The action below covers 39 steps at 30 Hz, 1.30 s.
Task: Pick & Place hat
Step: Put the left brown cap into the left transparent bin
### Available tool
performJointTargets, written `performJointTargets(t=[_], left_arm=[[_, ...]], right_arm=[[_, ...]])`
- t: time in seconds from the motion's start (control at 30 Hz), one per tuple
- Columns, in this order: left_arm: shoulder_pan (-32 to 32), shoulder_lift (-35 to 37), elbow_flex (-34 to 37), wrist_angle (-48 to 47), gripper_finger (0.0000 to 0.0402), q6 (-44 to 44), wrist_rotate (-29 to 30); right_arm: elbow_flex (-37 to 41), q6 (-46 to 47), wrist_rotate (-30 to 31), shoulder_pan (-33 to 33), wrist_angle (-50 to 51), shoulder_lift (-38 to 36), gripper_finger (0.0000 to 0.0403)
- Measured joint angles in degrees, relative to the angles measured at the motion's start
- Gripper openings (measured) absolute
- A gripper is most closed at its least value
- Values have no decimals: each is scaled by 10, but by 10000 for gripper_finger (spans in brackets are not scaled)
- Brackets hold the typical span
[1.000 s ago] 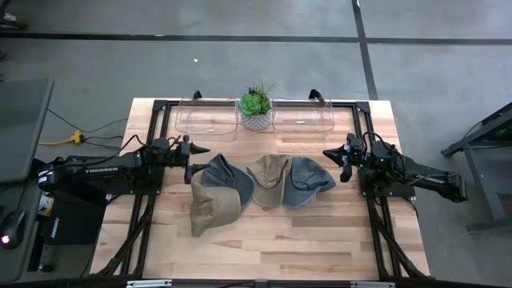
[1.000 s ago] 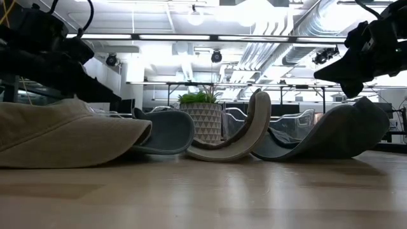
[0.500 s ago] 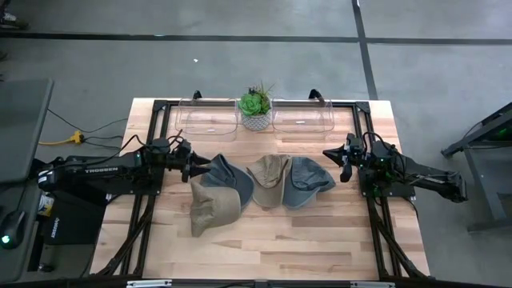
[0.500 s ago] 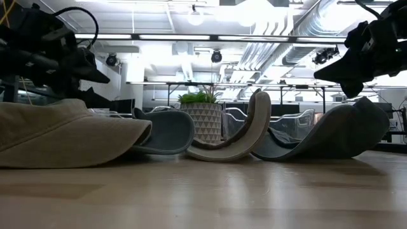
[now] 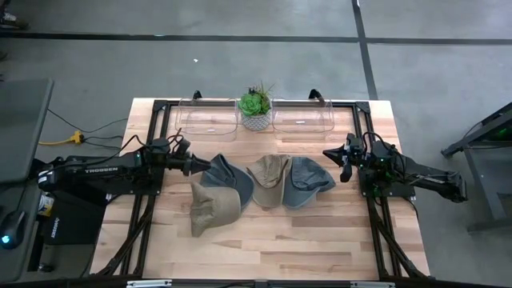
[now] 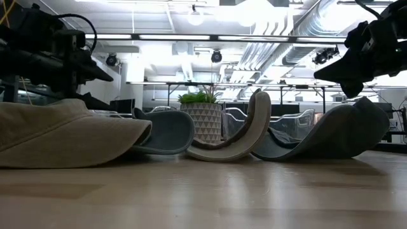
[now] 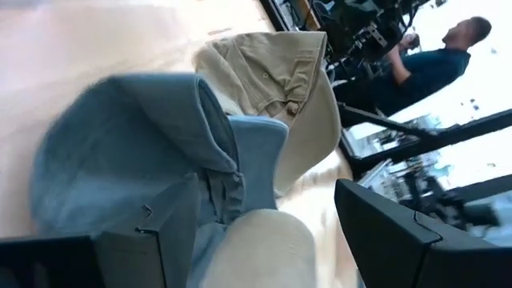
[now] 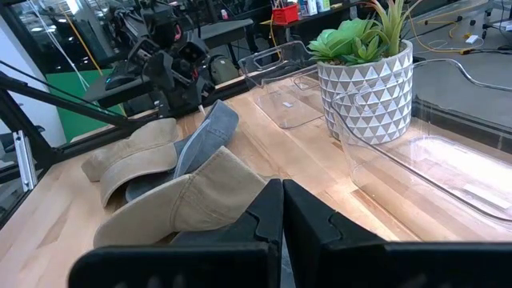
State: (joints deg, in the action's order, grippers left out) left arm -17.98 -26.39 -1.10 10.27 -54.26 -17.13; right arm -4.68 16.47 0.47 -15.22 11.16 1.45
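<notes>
The left gripper (image 5: 194, 167) is spread wide and points toward the middle of the table, right at the edge of the blue-grey hat (image 5: 224, 178) — in its own wrist view that hat (image 7: 136, 168) lies mostly behind and beyond the left finger. So the hat lies straight ahead of this gripper, toward the right arm, with the tan hat (image 5: 213, 208) just beside it, closer to the table's front edge. The left arm is the nearer one. The right gripper (image 5: 343, 162) waits by the grey hat (image 5: 306, 182) on the other side — its fingers are pressed together. An olive hat (image 5: 266, 179) sits between.
</notes>
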Motion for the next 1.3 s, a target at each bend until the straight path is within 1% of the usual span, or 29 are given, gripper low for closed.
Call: performJointTargets(t=[0.1, 0.23, 0.33, 0.43, 0.53, 0.77, 0.83, 1.0, 1.13, 1.2, 1.3], left_arm=[[0, 0, 0, 3, 252, -33, 12], [0, 0, -1, 4, 252, -65, -4], [0, 0, -14, -9, 252, -59, -25], [0, 1, -53, -5, 252, -30, -45], [0, 0, -102, -72, 252, 11, -46], [0, -18, -248, -309, 252, 110, -45], [0, -28, -286, -358, 252, 129, -43], [0, -54, -363, -431, 252, 135, -54], [2, -79, -408, -466, 252, 138, -69], [13, -93, -429, -494, 252, 147, -64], [49, -119, -457, -526, 252, 161, -46]], right_arm=[[0, 0, 0, 0, 0, 0, 5], [0, 0, 0, 0, 0, 0, 5], [0, 0, 0, 0, 0, 0, 5], [0, 0, 0, 0, 0, 0, 5], [0, 0, 0, 0, 0, 0, 4], [0, 0, 0, 0, 0, 0, 5], [0, 0, 0, 0, 0, 0, 5], [0, 0, 0, 0, 0, 0, 5], [0, 0, 0, 0, 0, 0, 5], [0, 0, 0, 0, 0, 0, 5], [0, 0, 0, 0, 0, 0, 5]])
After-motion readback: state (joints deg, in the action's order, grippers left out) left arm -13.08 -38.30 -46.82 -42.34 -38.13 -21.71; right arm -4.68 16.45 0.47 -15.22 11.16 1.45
